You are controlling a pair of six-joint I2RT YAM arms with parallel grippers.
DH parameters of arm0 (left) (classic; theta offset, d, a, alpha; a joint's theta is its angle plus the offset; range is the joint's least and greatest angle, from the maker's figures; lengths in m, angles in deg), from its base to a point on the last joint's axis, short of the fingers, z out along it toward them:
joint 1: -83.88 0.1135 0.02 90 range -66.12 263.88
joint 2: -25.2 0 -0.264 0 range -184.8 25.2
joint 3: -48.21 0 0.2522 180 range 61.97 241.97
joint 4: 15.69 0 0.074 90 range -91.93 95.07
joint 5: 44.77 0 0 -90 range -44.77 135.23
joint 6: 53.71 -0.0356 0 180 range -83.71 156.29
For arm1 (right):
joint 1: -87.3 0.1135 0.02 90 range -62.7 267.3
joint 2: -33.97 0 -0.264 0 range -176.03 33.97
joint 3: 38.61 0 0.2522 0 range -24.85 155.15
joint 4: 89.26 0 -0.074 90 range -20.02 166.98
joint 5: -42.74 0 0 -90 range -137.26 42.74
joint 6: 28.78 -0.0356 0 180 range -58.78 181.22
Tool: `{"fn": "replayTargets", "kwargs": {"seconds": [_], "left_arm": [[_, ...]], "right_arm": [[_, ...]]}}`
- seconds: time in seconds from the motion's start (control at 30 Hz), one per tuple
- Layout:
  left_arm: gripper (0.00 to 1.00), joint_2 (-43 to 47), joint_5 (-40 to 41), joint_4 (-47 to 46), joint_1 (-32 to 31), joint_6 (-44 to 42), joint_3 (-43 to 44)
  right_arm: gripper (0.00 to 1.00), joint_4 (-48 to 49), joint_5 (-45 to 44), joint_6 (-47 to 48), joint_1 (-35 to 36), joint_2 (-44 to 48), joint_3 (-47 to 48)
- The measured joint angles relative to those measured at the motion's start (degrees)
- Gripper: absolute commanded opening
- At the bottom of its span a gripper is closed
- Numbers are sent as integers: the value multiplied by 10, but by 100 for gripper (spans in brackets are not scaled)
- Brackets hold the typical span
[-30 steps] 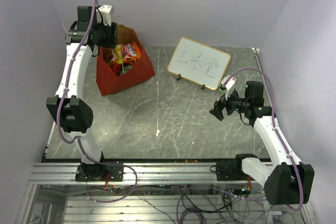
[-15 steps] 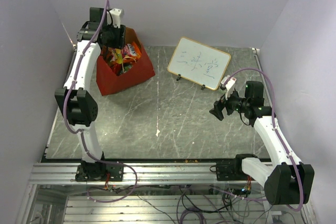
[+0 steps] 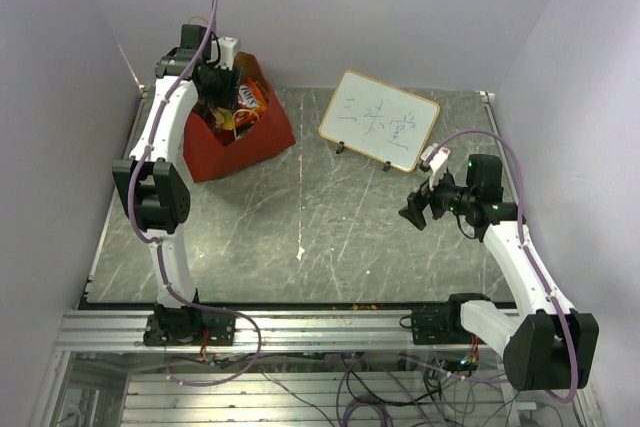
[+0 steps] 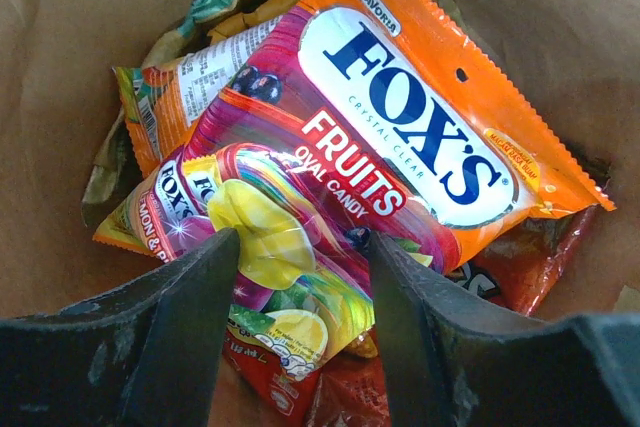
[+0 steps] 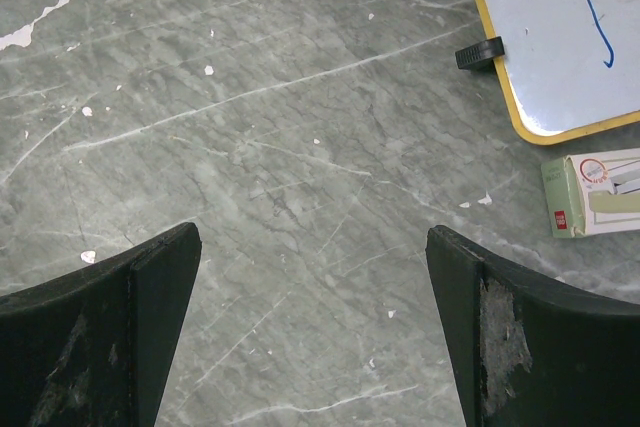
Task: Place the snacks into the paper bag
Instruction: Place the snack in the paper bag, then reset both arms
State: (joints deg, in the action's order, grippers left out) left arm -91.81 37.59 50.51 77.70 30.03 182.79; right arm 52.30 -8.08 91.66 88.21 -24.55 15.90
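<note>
Inside the paper bag [image 4: 60, 97], snacks [image 4: 400, 137] lie under left gripper [image 4: 300, 242], parted; right gripper [image 5: 310, 237] wide.

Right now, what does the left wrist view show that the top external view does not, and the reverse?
Only the left wrist view: the print on the orange Fox's candy packet, the other packets under it, and the brown inside of the paper bag. Only the top external view: the whiteboard, the right claw open over the table, and the bag's red outside. Both: the snacks lying in the bag, with the left claw above them.
</note>
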Motion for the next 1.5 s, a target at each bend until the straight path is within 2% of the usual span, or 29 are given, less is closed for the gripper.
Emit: {"fn": "replayTargets", "kwargs": {"seconds": [0.3,0.47,0.67,0.73,0.97,1.17,1.33,1.5], "left_arm": [[70,19,-3,-3,0,-3,1],[74,105,9,-53,0,-10,-45],[89,249,48,-113,0,-33,-141],[99,294,65,-129,0,-40,-178],[96,445,99,-179,7,-68,-319],[96,563,104,-218,12,-73,-404],[96,624,98,-247,38,-58,-459],[96,634,66,-257,84,-21,-497]], "right_arm": [[97,1,-4,-4,0,0,0],[100,2,-13,-17,0,0,4],[100,-7,-42,-34,0,-3,65],[100,-7,-61,-41,0,-9,95],[100,0,-147,-84,-1,-41,177],[100,24,-202,-148,-1,-34,185],[100,39,-243,-183,-1,5,185],[100,41,-271,-188,-1,51,185]]}}
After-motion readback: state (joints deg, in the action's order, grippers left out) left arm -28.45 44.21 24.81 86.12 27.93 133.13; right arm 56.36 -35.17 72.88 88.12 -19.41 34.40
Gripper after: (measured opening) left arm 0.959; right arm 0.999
